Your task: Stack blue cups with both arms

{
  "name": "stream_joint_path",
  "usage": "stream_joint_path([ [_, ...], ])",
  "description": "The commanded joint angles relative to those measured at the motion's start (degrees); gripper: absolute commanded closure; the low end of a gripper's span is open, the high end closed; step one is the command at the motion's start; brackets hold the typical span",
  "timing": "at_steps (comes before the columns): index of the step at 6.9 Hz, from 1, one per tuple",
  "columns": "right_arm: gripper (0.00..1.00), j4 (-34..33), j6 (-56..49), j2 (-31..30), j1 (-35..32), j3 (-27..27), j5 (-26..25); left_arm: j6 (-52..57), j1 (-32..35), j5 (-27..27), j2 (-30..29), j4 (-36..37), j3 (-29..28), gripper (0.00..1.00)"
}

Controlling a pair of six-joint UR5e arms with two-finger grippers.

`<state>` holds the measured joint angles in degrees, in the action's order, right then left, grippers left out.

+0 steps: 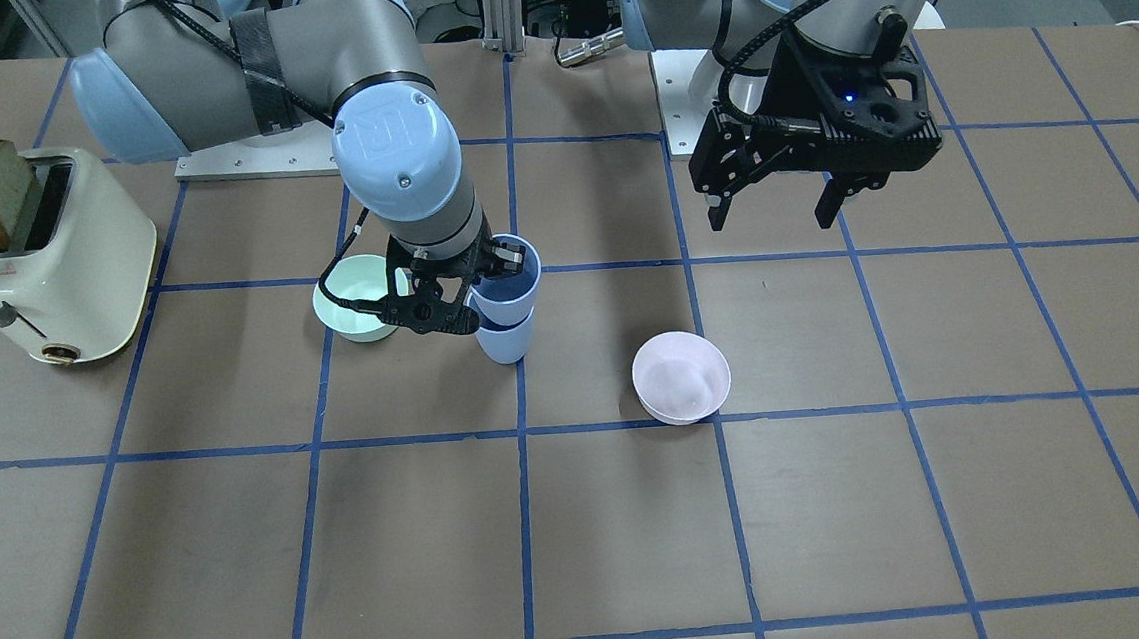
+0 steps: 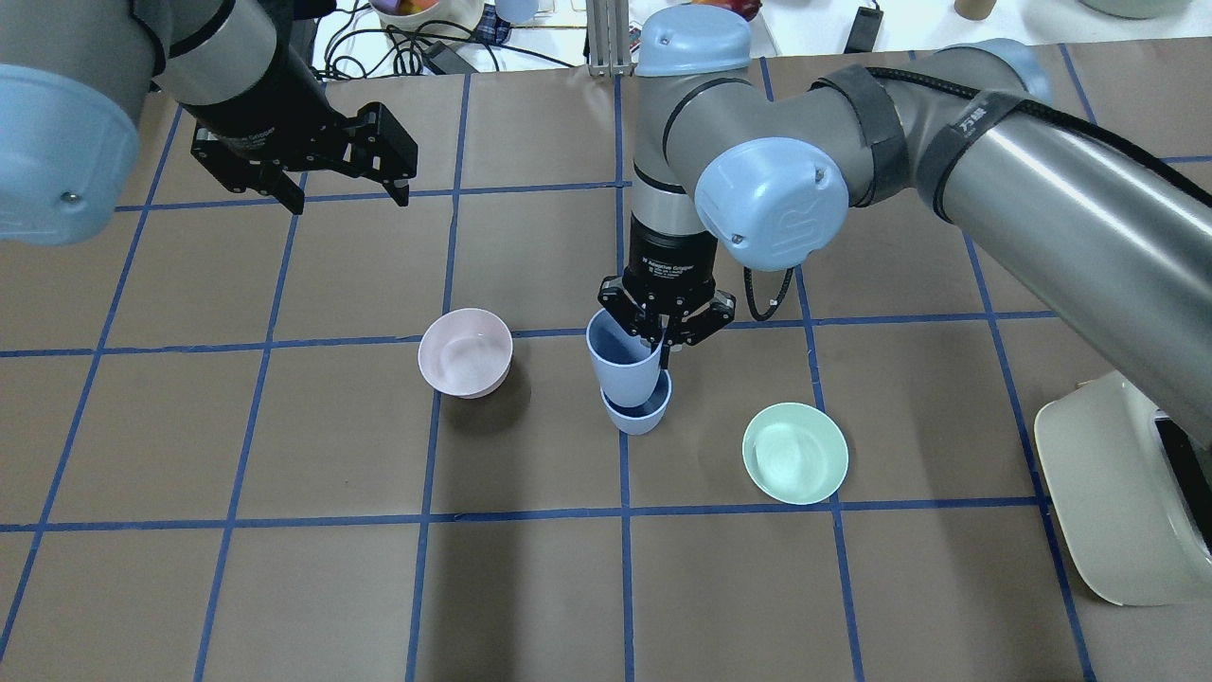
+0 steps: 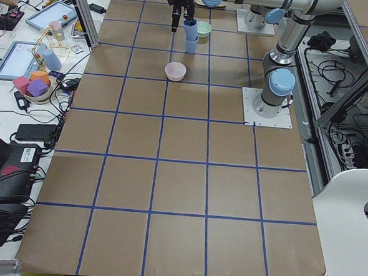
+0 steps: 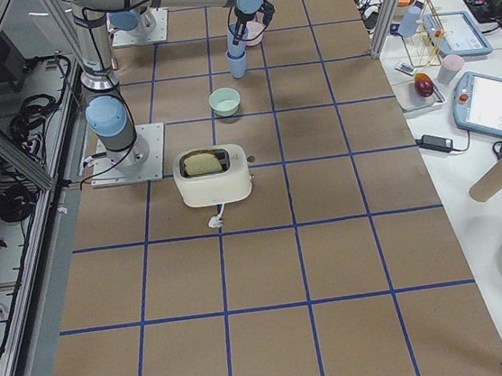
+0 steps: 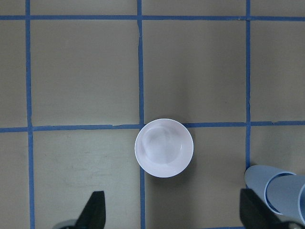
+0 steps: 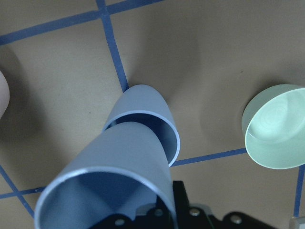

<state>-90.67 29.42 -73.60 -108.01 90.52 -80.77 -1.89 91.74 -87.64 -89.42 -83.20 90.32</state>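
Two pale-blue cups stand near the table's middle. The upper blue cup (image 2: pixel 621 363) (image 1: pixel 507 292) is tilted, its base inside the lower blue cup (image 2: pixel 637 415) (image 1: pixel 506 344), which stands on the table. My right gripper (image 2: pixel 660 339) (image 1: pixel 475 292) is shut on the upper cup's rim, one finger inside and one outside. The right wrist view shows the upper cup (image 6: pixel 109 176) entering the lower cup (image 6: pixel 152 102). My left gripper (image 2: pixel 341 189) (image 1: pixel 777 210) is open and empty, raised well away from the cups. In its wrist view the cups (image 5: pixel 279 191) sit at the lower right.
A pale pink bowl (image 2: pixel 465 352) (image 1: pixel 681 377) (image 5: pixel 164 148) sits on the cups' left in the overhead view. A mint-green bowl (image 2: pixel 794 453) (image 1: pixel 352 297) (image 6: pixel 276 126) sits on their right. A cream toaster (image 1: pixel 54 260) (image 2: pixel 1117 493) with toast stands at the robot's far right.
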Motion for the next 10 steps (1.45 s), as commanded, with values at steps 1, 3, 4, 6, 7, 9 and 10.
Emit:
stream_joint_path([
  [1, 0.35, -0.12, 0.1, 0.04, 0.0, 0.27, -0.71, -0.04, 0.11, -0.07, 0.12, -0.03, 0.29, 0.0],
  [3, 0.0, -0.12, -0.07, -0.05, 0.08, -0.07, -0.71, -0.04, 0.11, -0.07, 0.21, -0.21, 0.29, 0.0],
  [4, 0.0, -0.47, -0.68, -0.66, 1.56, -1.82, -1.06, -0.04, 0.11, -0.07, 0.21, -0.29, 0.29, 0.0],
  [6, 0.0, -0.48, -3.91, -2.94, 7.08, -5.77, -9.02, -0.04, 0.11, -0.16, 0.38, -0.38, 0.29, 0.0],
  [7, 0.0, -0.21, -14.03, -4.34, 11.9, -6.66, -9.14, -0.04, 0.11, -0.16, 0.38, -0.47, 0.38, 0.0],
  [9, 0.0, 1.63, -23.93, -7.86, 19.21, -6.06, -9.23, -0.04, 0.2, -0.16, 0.3, -0.47, 0.38, 0.0],
  [10, 0.0, 5.29, -25.19, -9.79, 20.2, -6.05, -9.32, -0.04, 0.2, -0.16, 0.21, -0.47, 0.38, 0.0],
])
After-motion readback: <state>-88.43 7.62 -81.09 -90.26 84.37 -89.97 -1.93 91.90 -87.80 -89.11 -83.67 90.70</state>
